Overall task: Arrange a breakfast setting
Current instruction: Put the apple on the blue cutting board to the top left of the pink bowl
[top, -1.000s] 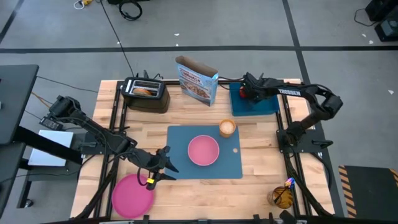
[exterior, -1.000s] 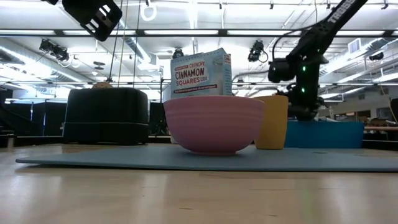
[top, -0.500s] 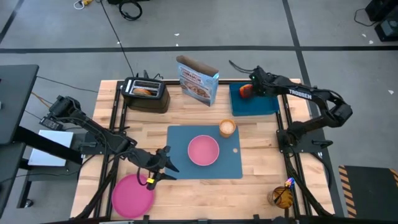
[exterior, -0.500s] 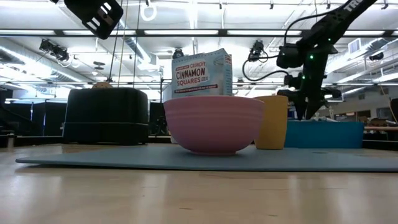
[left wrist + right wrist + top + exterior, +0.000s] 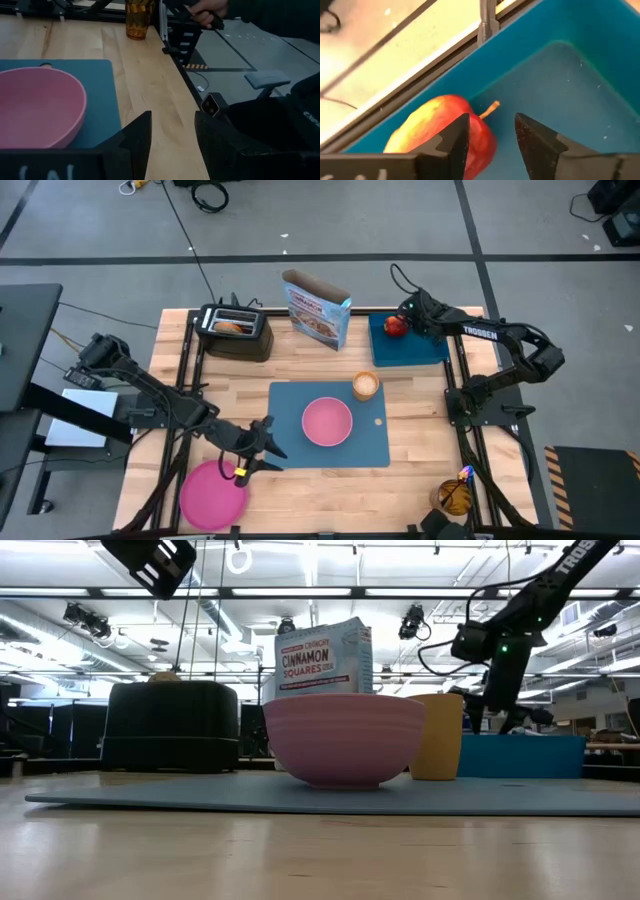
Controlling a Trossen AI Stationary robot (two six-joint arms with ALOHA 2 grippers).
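Bowl [image 5: 327,422] + cup [image 5: 366,386] on mat [image 5: 375,444]; apple [image 5: 396,326] in tray [image 5: 425,348].

Wooden table [image 5: 300,360], blue placemat [image 5: 380,442], pink plate [image 5: 212,494], black toaster [image 5: 235,330], cereal box [image 5: 318,310], blue tray [image 5: 415,346]

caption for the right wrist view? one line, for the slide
Right claw, open, hovers over the red-orange apple lying in a corner of the deep blue tray.

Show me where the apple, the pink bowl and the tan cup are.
apple [image 5: 440,131], right wrist view, its red side.
pink bowl [image 5: 327,422], high view, its inside.
tan cup [image 5: 366,386], high view, its open top.
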